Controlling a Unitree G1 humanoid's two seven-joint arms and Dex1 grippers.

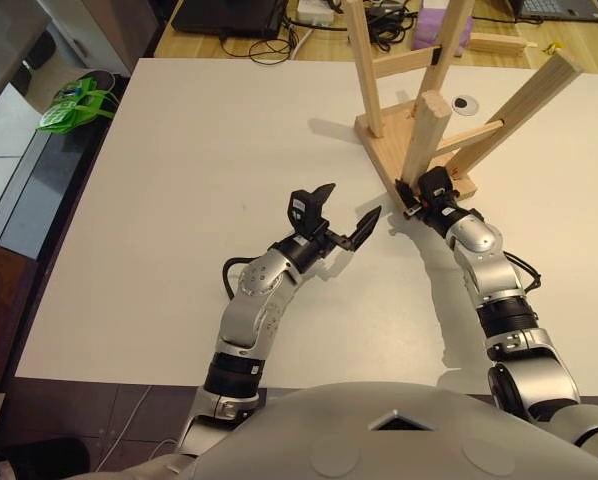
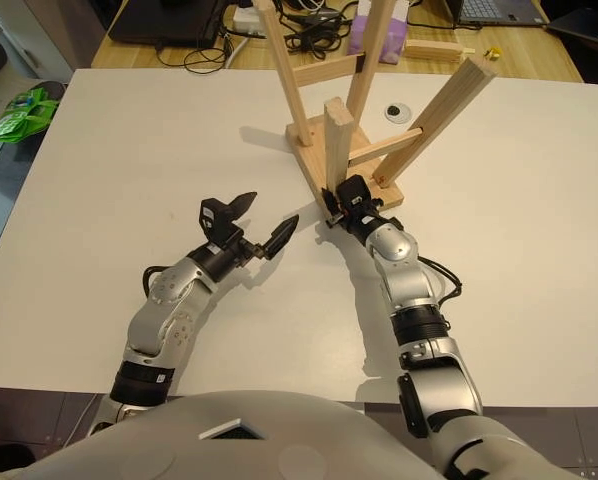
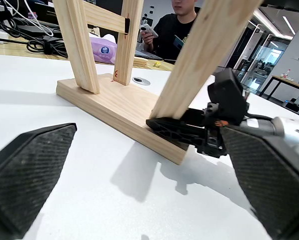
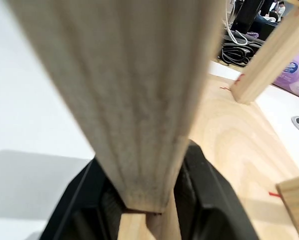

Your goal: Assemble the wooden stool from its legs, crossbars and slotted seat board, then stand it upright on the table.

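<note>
My right fingers [image 4: 209,200] are clamped on the base of the stool's near leg [image 1: 427,135], where it meets the seat board [image 3: 114,105]. The board lies flat on the counter [image 1: 199,150], far right, legs up. My left fingers [image 3: 29,165] gape wide, just left of it.

- A white table [image 1: 179,200] spans the foreground, with a round cable grommet [image 1: 464,103] set in its far part.
- Behind it stands a wooden desk [image 1: 169,45] strewn with black cables [image 1: 269,45].
- On the left, a green object [image 1: 74,105], perhaps a bag, lies on a dark low cabinet [image 1: 39,190].
- Glass partitions [image 3: 267,55] and ceiling light strips [image 3: 262,22] lie beyond.
</note>
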